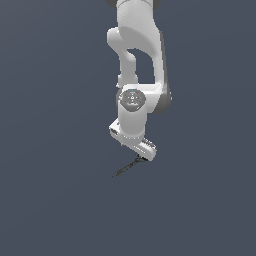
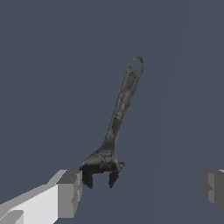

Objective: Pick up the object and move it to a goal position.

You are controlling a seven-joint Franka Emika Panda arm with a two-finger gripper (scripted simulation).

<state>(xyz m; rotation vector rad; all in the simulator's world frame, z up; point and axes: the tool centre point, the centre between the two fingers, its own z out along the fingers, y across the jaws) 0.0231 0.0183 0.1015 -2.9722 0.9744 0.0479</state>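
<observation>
Exterior view, left to right: we see the wrench (image 1: 127,167) lying flat on the plain grey-blue floor (image 1: 50,200), a thin dark sliver running diagonally. Its far end points toward the exterior view's left, and the near end sits right under the gripper (image 1: 142,156). The white arm (image 1: 135,60) comes down from the top of the frame, and its wrist is tilted, so the hand angles toward the exterior view's right. From here we cannot tell whether hand and tool touch.

Wrist view, left to right: we see one grey fingertip (image 2: 70,192) on its white finger, just beside the wrench's forked head (image 2: 101,168). The handle runs away from the head to a ring end with a hole. The second fingertip (image 2: 213,190) is well apart at the far edge. Claw is spread wide and gripping nothing. The forked head sits off-centre in the gap, close to the first fingertip. We cannot tell if that pad touches it.
</observation>
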